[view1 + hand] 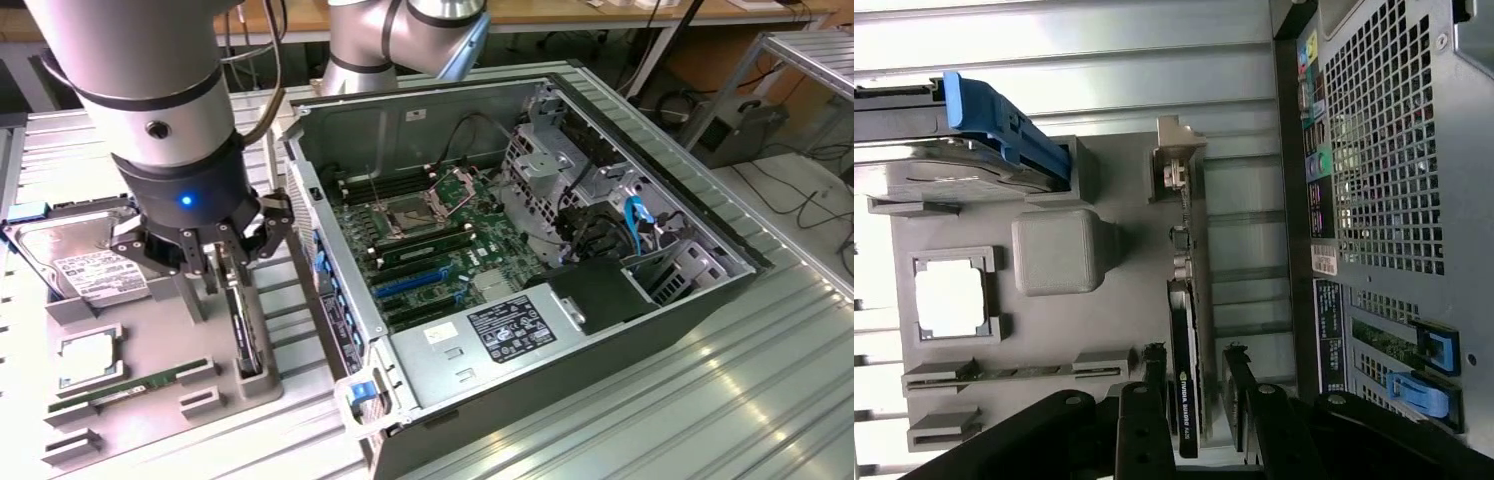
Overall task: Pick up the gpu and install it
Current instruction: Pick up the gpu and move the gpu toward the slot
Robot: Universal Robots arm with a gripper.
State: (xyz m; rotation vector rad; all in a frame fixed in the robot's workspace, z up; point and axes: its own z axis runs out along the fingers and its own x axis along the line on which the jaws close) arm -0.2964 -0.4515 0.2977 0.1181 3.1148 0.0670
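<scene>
The open case (534,250) is seen from above in the exterior view, with its motherboard (427,250) laid bare. In the wrist view the case's perforated back wall (1384,150) is shown instead. The case stands just beside the gripper (220,272), toward the exterior view's right. The grey arm (147,90) is seen above the gripper.

Below the gripper a grey tray (200,345) is set. In it the gpu (244,325) is held upright on its edge. Its label (1185,400) and the silver bracket (1176,160) at its far end are made out in the wrist view.

The gripper (1192,355) is partly open. Its black fingers (1146,420) are placed on either side of the gpu (1186,330), and a gap is seen on one side. Whether the card is touched cannot be told.

Beyond the gripper, away from the case, a hard drive (80,265), a processor (83,358) and a RAM stick (127,388) are seated in the tray.

Everything is carried on a ribbed metal table (694,400). Cables (801,190) are seen on the floor behind.
</scene>
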